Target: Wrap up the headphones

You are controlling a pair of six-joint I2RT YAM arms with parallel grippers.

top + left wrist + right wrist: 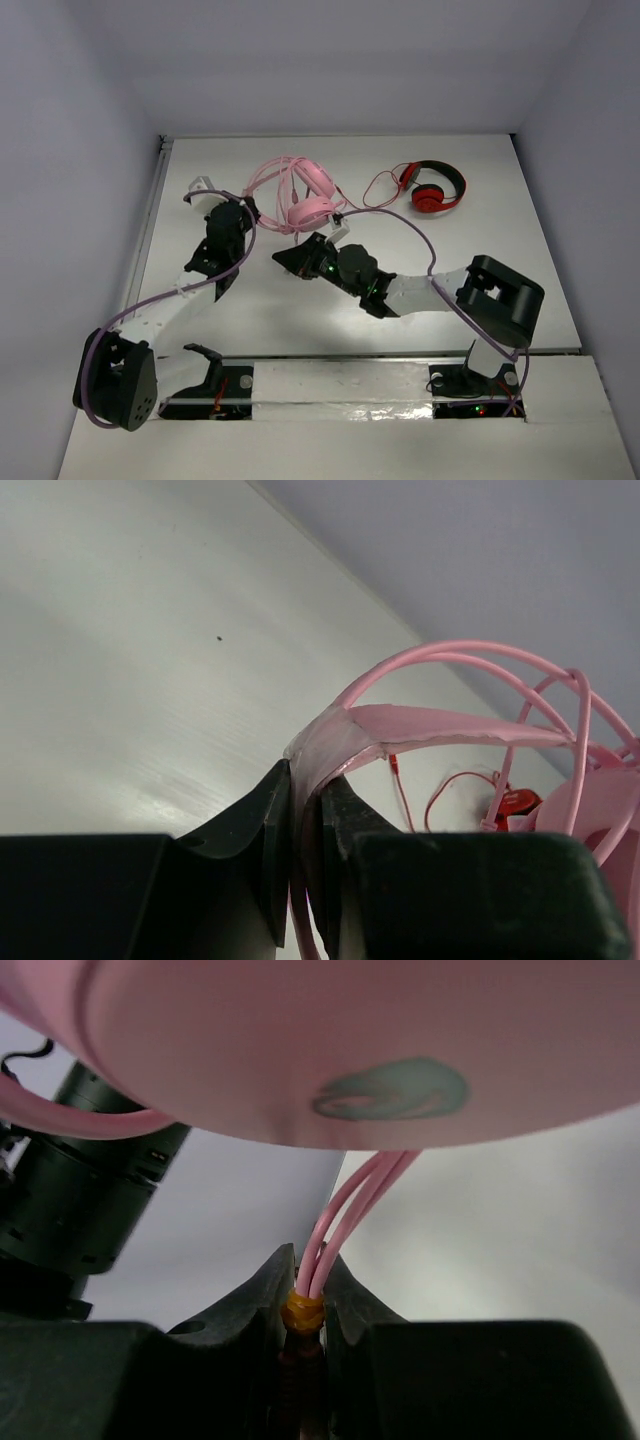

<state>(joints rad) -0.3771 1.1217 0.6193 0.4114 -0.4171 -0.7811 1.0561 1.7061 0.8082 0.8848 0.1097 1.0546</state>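
Left of frame centre, the left end effector (305,780) is pressed together on the flat pink headband (440,725) of the headphones (310,205). Just right of it, the right end effector (308,1270) pinches looped strands of the thin pink cable (345,1210) just above an orange collar (304,1312), under an earcup (330,1050). The headphones are held up above the upper centre of the table (480,250), with cable loops behind them. Red headphones (437,188) lie farther off, at the upper right.

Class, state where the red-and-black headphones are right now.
In the top view the red-and-black headphones lie on the far part of the table, right of centre, just right of the pink headphones.
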